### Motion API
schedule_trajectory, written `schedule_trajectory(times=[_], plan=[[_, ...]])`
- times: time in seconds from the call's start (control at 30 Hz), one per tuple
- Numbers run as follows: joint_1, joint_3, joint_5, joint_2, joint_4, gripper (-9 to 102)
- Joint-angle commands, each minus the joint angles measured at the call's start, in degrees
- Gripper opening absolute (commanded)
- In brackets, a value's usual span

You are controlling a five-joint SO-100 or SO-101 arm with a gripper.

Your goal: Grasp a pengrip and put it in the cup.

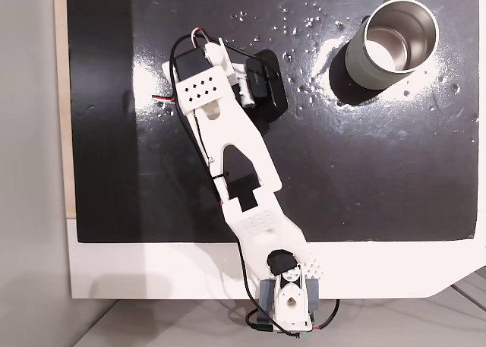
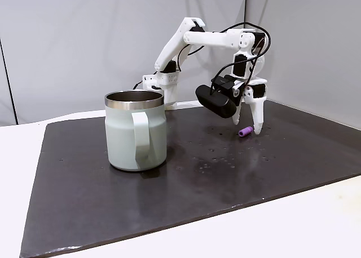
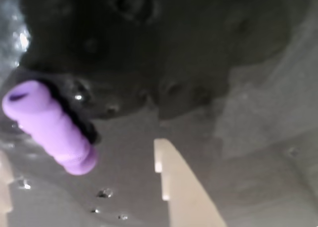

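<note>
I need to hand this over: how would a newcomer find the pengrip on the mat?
Start at the black mat and find the white arm's gripper, which points down at the end nearer the steel cup. Between its fingertips lies the pengrip: a tiny light-purple ribbed tube on its side, the one coloured thing on the mat.

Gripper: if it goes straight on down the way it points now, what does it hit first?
Likely the black mat. The gripper points down, fingertips almost on it, with the pengrip lying between the open fingers, though depth is unclear.
</note>
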Motion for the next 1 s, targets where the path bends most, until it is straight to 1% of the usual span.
schedule_trajectory(times=[0.0, 0.23, 0.5, 0.63, 0.77, 0.97], plan=[[0.3, -4.4, 0.5, -0.7, 0.5, 27], [0.1, -5.7, 1.0, -3.2, 0.5, 9], [0.4, -5.8, 1.3, -3.2, 0.4, 0], [0.6, -5.8, 1.3, -1.3, 1.1, 0], [1.1, -5.9, 1.3, 4.3, 2.6, 0], [3.1, -11.3, 0.4, 11.4, 9.7, 0]])
